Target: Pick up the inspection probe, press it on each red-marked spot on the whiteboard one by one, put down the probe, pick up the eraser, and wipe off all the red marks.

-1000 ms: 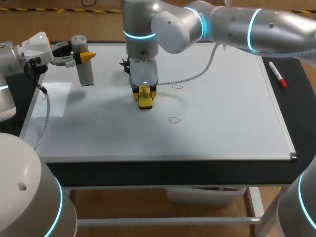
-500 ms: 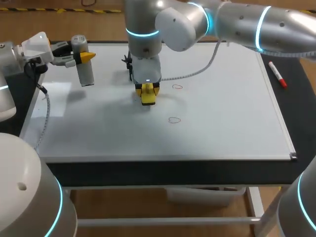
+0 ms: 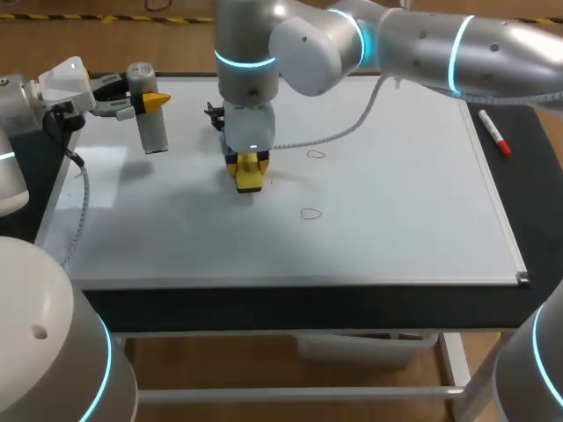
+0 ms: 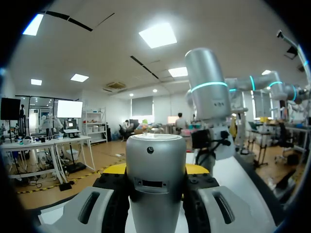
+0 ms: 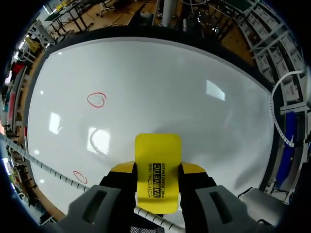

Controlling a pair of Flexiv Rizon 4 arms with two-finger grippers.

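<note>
The whiteboard [image 3: 405, 202] covers the table. My right gripper [image 3: 249, 173] is shut on the yellow eraser [image 3: 250, 178], which is down at the board left of centre. In the right wrist view the eraser [image 5: 157, 170] sits between the yellow fingertips [image 5: 121, 168]. Two red rings remain: one [image 3: 316, 155] right of the eraser, one [image 3: 310, 213] nearer the front edge; both red rings [image 5: 96, 100] [image 5: 80, 177] show in the right wrist view. My left gripper [image 3: 141, 101] hangs over the board's far left corner, shut on the grey cylindrical probe [image 3: 151, 119] [image 4: 155, 179].
A red marker pen [image 3: 494, 132] lies on the black table right of the board. A white coiled cable [image 3: 339, 134] trails from my right arm over the board. The metal board frame [image 3: 519, 277] marks the front right corner.
My right gripper has slid the eraser a little to the left across the board. The left arm and the probe have not moved.
</note>
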